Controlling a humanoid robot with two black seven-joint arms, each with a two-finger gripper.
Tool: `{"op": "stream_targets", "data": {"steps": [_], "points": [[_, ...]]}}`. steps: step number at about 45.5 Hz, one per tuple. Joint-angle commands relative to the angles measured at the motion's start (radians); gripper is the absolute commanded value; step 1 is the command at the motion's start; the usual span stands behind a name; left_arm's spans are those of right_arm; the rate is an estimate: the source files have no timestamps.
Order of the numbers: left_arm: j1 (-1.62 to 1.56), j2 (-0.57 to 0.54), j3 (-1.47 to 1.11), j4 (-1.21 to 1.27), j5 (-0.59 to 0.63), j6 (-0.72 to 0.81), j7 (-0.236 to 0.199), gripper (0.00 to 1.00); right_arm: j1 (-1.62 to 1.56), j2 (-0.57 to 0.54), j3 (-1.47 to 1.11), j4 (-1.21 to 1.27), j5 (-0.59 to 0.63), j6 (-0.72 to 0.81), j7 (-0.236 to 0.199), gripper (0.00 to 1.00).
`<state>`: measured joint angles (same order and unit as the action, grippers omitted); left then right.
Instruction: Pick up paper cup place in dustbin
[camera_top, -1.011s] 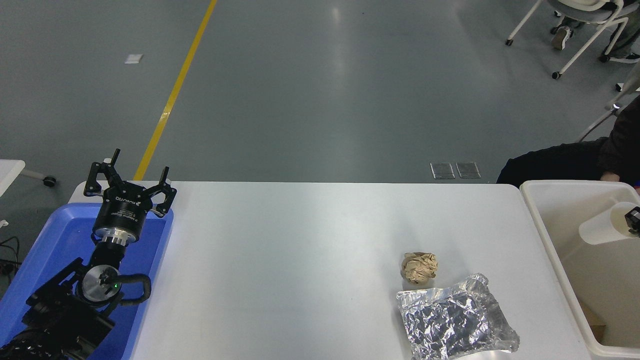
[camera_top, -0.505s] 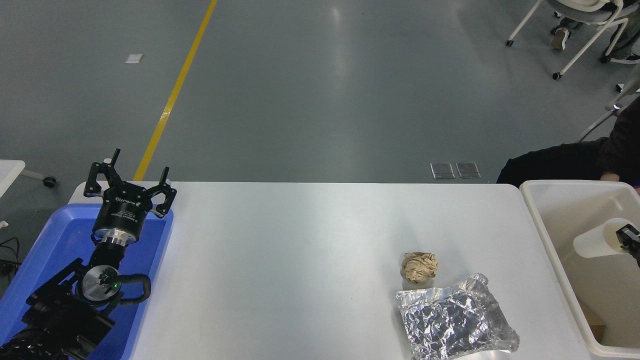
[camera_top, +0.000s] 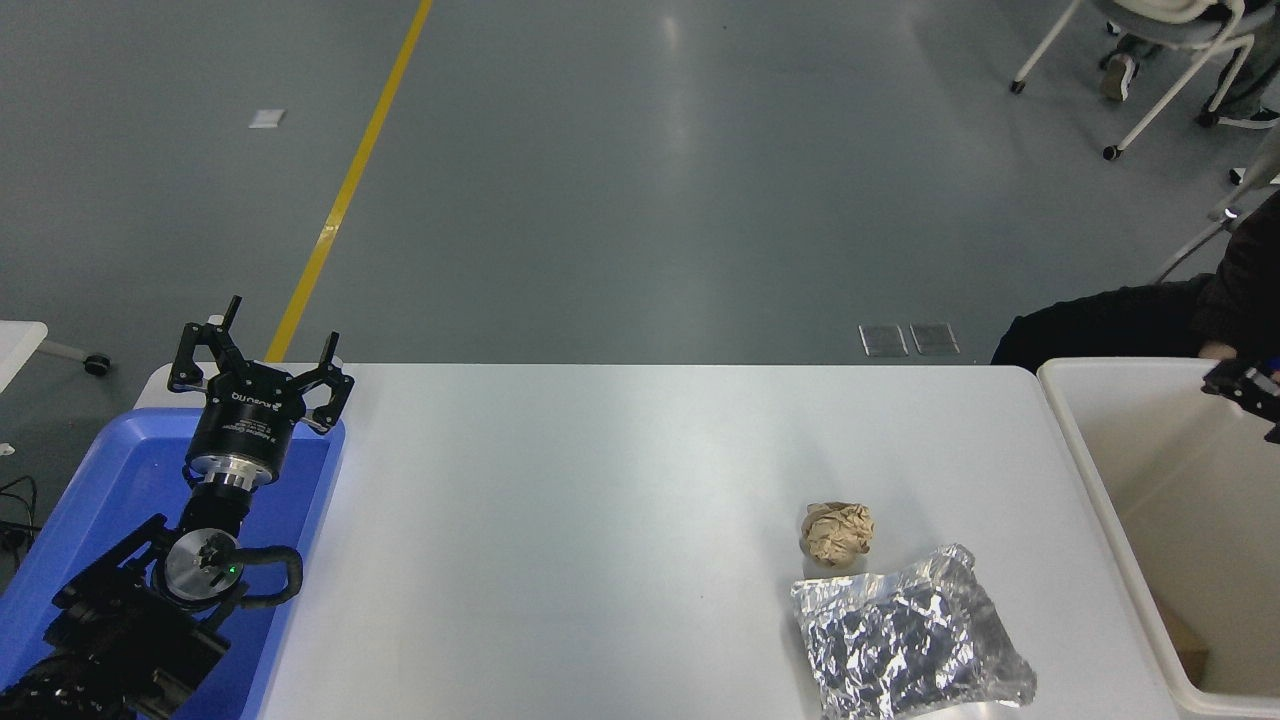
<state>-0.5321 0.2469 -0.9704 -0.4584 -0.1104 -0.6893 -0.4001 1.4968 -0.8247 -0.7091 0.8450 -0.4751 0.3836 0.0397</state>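
Observation:
The paper cup does not show in the head view; it is hidden or out of view. The dustbin (camera_top: 1085, 470) is a large off-white tub at the table's right end, cut off by the picture's right edge. Only the tip of my right gripper (camera_top: 1250, 388) shows at the right edge, above the dustbin's far part, open and holding nothing. My left gripper (camera_top: 258, 352) is parked open over the blue tray at the lower left.
A crumpled brown paper ball (camera_top: 838, 533) and a crinkled silver foil bag (camera_top: 905, 648) lie on the white table (camera_top: 600, 500) left of the dustbin. A blue tray (camera_top: 130, 470) sits at the left end. A person in dark clothing (camera_top: 1150, 320) is behind the dustbin.
My right gripper held the white cup on its side over the dustbin, lowered it, then let it go and rose toward the far rim. The cup is gone from sight. The left arm has not moved.

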Motion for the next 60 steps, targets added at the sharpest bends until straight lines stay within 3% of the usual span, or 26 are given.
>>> {"op": "stream_targets", "data": {"steps": [1,7,22,60], "points": [[0.0,0.0,0.001,0.0,0.0,-0.001,0.001,1.0,0.52,0.108,-0.34,0.288,0.006,0.219,0.0,1.0],[0.001,0.0,0.001,0.001,0.0,-0.001,0.001,1.0,0.672,0.231,-0.372,0.399,0.193,0.402,0.0,1.0],[0.003,0.0,-0.001,0.001,0.0,0.002,0.0,1.0,0.891,0.384,-0.391,0.675,0.466,0.402,-0.003,1.0],[0.003,0.002,-0.001,0.001,-0.002,0.002,0.0,1.0,0.999,0.395,-0.454,0.758,0.463,0.402,-0.009,1.0]]}}
